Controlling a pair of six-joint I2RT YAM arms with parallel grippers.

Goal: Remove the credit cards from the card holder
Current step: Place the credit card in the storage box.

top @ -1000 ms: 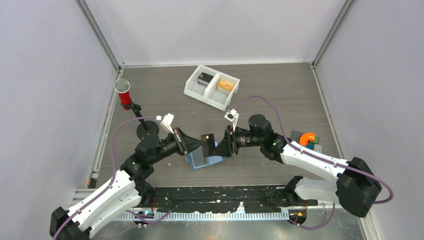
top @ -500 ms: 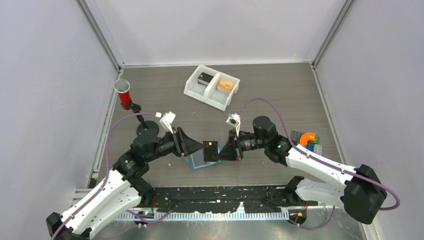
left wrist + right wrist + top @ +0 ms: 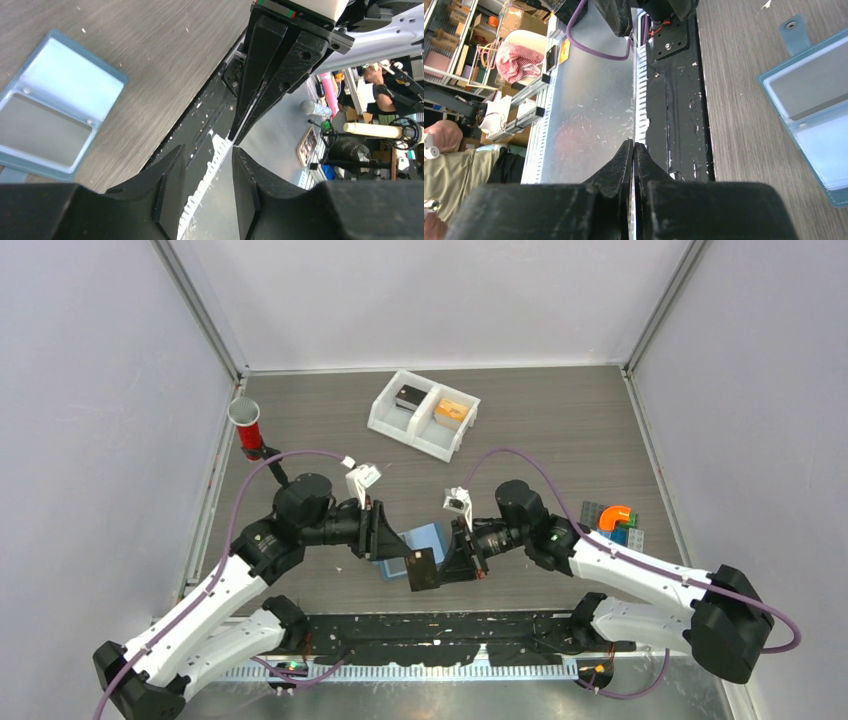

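Note:
The light-blue card holder (image 3: 425, 538) lies open on the table between my two grippers. It shows too in the left wrist view (image 3: 60, 115) and in the right wrist view (image 3: 814, 120). A grey credit card (image 3: 806, 90) sits in one of its sleeves. A second, dark credit card (image 3: 422, 568) hangs just in front of the holder, near the table's front edge. My right gripper (image 3: 447, 562) (image 3: 633, 150) is shut on this card's right edge. My left gripper (image 3: 388, 537) (image 3: 207, 185) stands open beside the holder's left edge, with nothing between its fingers.
A white two-compartment tray (image 3: 423, 415) stands at the back centre with small items in it. At the left is a red cylinder (image 3: 245, 425), and coloured blocks (image 3: 615, 520) lie at the right. The black base rail (image 3: 430, 635) runs along the near edge.
The dark card has passed from my left gripper to my right: the left opened, the right shut on it. The right then carried the card down toward the front edge.

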